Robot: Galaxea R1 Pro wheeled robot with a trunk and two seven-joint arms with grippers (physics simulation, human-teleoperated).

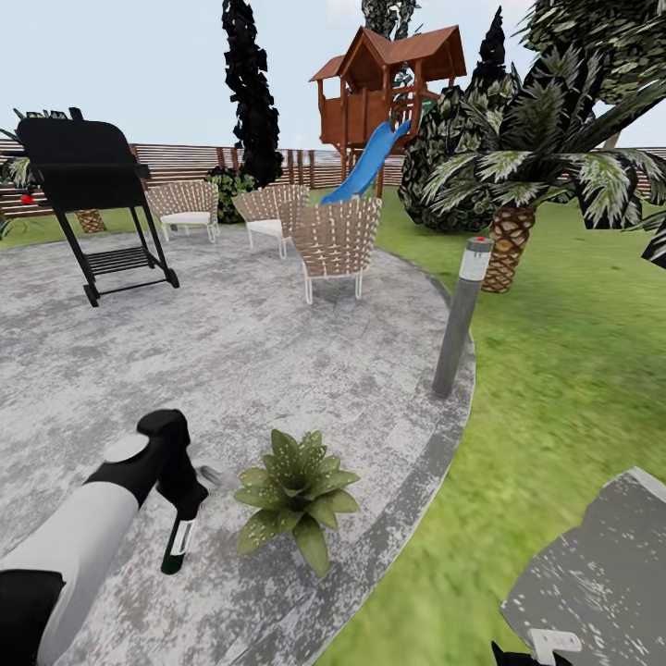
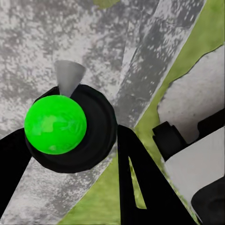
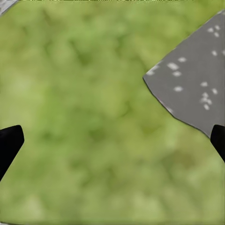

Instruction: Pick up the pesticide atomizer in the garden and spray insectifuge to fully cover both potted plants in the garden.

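My left gripper (image 1: 185, 498) is shut on the pesticide atomizer (image 1: 178, 546), a slim dark green bottle with a whitish band that hangs bottom-down over the paved patio (image 1: 277, 370). One potted plant (image 1: 296, 495), a low rosette of speckled green leaves, sits just right of the bottle, a short gap away. In the left wrist view the atomizer (image 2: 56, 124) appears end-on as a bright green disc in a black ring between the black fingers (image 2: 136, 178), with a pale grey cone (image 2: 69, 75) beside it. My right gripper (image 3: 112, 140) is open over lawn, its fingertips wide apart.
A grey bollard lamp (image 1: 461, 319) stands at the patio's right edge. Wicker chairs (image 1: 338, 242) and a black grill (image 1: 88, 180) stand at the back. A palm (image 1: 511, 245), a playhouse with a slide (image 1: 370, 157), a fence and a stepping stone (image 1: 601, 573) lie around the lawn.
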